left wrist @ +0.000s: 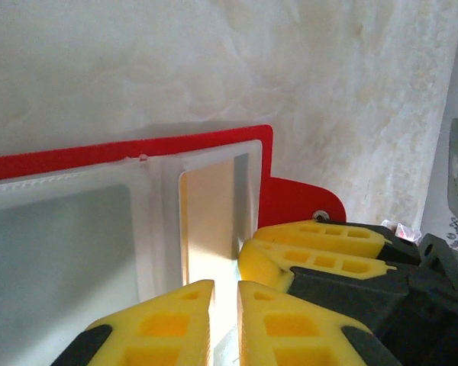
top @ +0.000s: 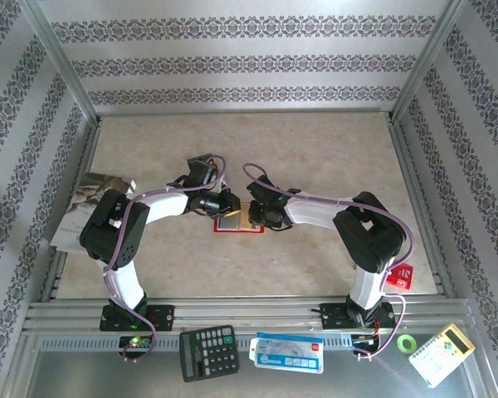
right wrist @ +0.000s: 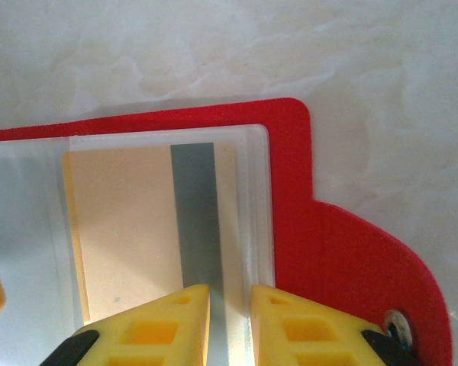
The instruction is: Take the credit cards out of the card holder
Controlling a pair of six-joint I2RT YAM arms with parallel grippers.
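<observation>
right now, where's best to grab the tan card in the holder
Its end nearest the right fingers, coming low from that side: the tan card lies flat in a clear pocket of the card holder, far edge apparently sealed.

nothing can be read. the calculator has rows of keys, the blue-and-white packet carries lines of print, and the red box bears white marks, all too small to make out.
</observation>
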